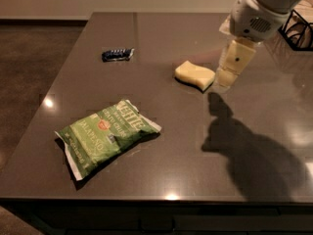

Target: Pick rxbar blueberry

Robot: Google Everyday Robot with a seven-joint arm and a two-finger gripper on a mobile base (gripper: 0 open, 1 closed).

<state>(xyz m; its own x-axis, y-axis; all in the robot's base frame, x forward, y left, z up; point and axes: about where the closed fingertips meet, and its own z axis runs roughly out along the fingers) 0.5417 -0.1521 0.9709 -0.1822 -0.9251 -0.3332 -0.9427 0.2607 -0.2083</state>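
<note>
Camera view: gripper (226, 80), opening impossible to tell, hovers beside sponge (194, 74) lying between it and rxbar blueberry (117, 54).

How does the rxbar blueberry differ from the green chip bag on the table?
Size: the rxbar blueberry is far smaller than the chip bag. Colour: the bar is dark navy, the bag bright green with pale lettering. Place: the bar lies toward the far left of the table, the bag near the front edge. Both lie flat and apart from the gripper, which hovers just right of the sponge.
</note>
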